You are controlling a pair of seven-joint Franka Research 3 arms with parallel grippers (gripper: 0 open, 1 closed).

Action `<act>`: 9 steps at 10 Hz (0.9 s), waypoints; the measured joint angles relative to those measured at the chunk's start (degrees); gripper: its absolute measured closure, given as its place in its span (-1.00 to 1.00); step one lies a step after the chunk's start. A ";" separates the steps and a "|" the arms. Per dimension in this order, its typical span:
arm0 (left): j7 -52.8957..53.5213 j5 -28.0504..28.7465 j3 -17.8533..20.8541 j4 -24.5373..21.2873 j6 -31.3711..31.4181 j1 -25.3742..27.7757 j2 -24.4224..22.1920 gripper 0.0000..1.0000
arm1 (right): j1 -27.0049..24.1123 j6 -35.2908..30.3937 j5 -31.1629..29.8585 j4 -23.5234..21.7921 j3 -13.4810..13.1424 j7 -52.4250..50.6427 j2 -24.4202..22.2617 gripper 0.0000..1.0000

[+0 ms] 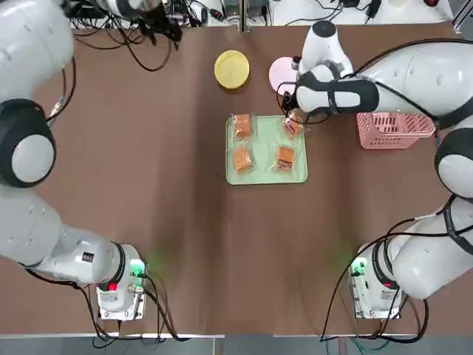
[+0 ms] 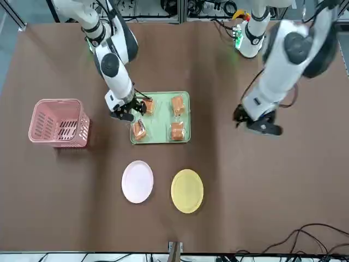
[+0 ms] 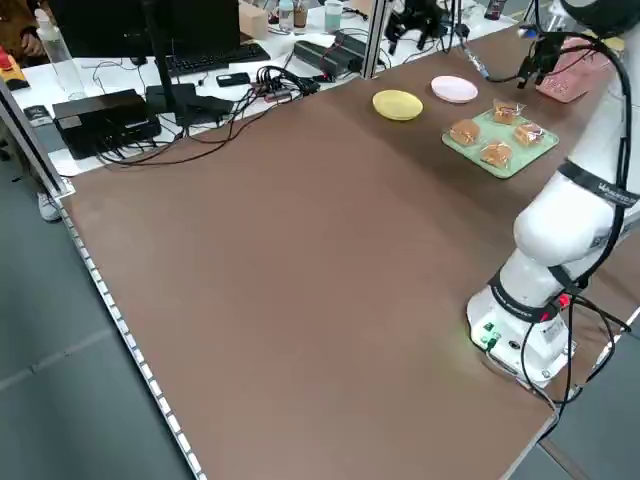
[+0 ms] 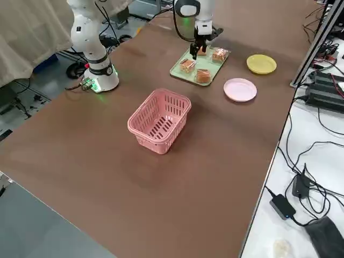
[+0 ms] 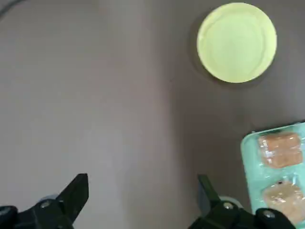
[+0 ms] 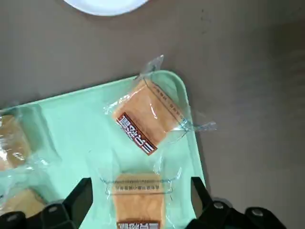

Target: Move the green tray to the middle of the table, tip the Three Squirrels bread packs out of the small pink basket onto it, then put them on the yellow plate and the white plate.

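The green tray point(image 1: 299, 176) lies mid-table with several Three Squirrels bread packs on it, such as one point(image 1: 242, 126) at the far left and one point(image 1: 292, 127) in the far right corner. My right gripper point(image 1: 293, 112) hangs open above that far right corner, holding nothing; in the right wrist view its fingers point(image 6: 82, 194) frame a pack point(image 6: 139, 202), with the corner pack point(image 6: 148, 121) beyond. Behind the tray are the yellow plate point(image 1: 232, 69) and the white plate point(image 1: 279, 72). The small pink basket point(image 1: 392, 129) stands upright, right of the tray. My left gripper point(image 2: 256, 123) is open and far off at the back left.
Cables and equipment line the table's far edge point(image 1: 185, 18). Both arm bases point(image 1: 118, 292) sit at the near edge. The right arm's bulk point(image 1: 384, 74) hangs over the white plate's right part and the basket's far side. Bare brown table point(image 1: 148, 185) spreads to the tray's left.
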 joint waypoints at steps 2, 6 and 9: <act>-8.20 0.00 -0.92 1.64 2.17 -6.01 6.33 -1.00 | 1.45 3.32 0.00 -2.24 -0.01 2.00 1.41 -0.83; -26.53 3.30 -0.56 9.89 10.36 -16.47 21.38 -1.00 | 3.32 7.82 0.00 -4.98 -0.04 2.97 2.80 -0.83; -34.25 8.21 -0.50 12.61 15.27 -18.52 29.35 -1.00 | 6.43 12.92 0.04 -7.16 -0.01 6.66 4.68 -0.83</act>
